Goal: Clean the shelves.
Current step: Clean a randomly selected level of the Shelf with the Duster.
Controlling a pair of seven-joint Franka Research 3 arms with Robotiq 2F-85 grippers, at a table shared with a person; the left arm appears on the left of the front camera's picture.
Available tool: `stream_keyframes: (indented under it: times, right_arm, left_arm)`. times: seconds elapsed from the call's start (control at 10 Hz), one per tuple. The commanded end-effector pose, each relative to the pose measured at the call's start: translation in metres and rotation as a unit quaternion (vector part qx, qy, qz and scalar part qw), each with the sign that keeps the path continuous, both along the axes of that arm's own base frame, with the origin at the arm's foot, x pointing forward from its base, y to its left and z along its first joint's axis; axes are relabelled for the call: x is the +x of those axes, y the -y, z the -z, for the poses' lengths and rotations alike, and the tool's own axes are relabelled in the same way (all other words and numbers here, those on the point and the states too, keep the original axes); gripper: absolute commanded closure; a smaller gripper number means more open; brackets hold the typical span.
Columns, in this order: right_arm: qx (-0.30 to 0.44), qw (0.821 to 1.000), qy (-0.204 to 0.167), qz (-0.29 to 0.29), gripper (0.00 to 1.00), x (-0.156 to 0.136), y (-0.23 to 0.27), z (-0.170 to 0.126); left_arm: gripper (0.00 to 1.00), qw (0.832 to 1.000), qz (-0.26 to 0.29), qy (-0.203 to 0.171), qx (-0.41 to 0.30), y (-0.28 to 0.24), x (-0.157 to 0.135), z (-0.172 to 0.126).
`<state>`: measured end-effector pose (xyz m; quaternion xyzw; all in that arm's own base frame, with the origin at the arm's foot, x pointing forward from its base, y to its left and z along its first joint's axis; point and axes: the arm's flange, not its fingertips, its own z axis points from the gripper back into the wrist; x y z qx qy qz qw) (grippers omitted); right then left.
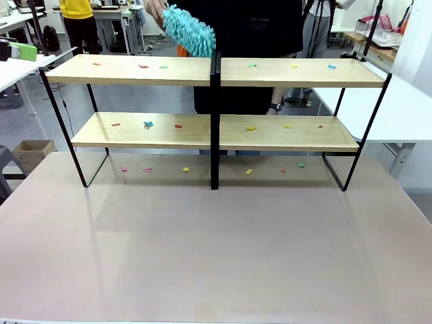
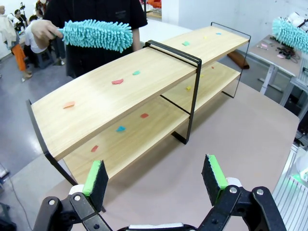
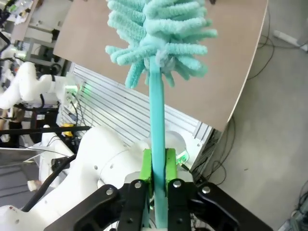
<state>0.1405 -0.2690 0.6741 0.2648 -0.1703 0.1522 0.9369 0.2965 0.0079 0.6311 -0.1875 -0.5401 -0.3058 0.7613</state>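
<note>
The shelves (image 1: 216,74) stand at the table's far side, two wooden tiers on a black frame, with small coloured paper scraps (image 1: 143,66) scattered on both boards. In the left wrist view the shelves (image 2: 120,96) lie ahead, and my left gripper (image 2: 155,175) hangs open above the table, holding nothing. Behind the rack, a person's hand holds a teal fluffy duster (image 1: 189,30) over the top board's middle; the same duster (image 2: 98,34) appears beyond the top board. My right gripper (image 3: 156,168) is shut on the handle of a second teal duster (image 3: 159,29), off to the table's side.
More scraps (image 1: 185,169) lie on the pinkish tabletop (image 1: 216,243) under the rack. White tables (image 1: 405,108) stand on either side. In the right wrist view a white robot base (image 3: 110,159), cables and the tabletop's edge (image 3: 216,72) appear below the duster.
</note>
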Motion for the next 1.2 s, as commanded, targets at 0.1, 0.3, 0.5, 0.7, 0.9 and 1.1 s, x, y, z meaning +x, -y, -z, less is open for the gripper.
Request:
stream_keyframes:
  times: [0.1,0.3,0.5,0.7,0.9,1.1]
  right_arm:
    - [-0.049,0.993,0.091,-0.055,0.88,0.036,-0.108,-0.053]
    - [-0.083,0.982,0.098,-0.141,0.88,0.063,-0.214,-0.067]
    - [-0.126,0.974,0.107,-0.158,0.88,0.09,-0.307,-0.061]
    - [-0.12,0.973,0.097,-0.174,0.88,0.072,-0.292,-0.069]
    - [-0.147,0.966,0.114,-0.178,0.88,0.086,-0.346,-0.062]
    - [-0.086,0.987,0.132,-0.026,0.88,0.085,-0.347,-0.065]
  left_arm:
    - [0.0,1.0,0.002,0.0,-0.004,0.0,0.002,0.001]
    - [0.0,1.0,0.002,0.0,-0.004,0.0,0.002,0.001]
    - [0.0,1.0,0.002,0.0,-0.004,0.0,0.002,0.001]
    - [0.0,1.0,0.002,0.0,-0.004,0.0,0.002,0.001]
    - [0.0,1.0,0.002,0.0,-0.004,0.0,0.002,0.001]
    - [0.0,1.0,0.002,0.0,-0.004,0.0,0.002,0.001]
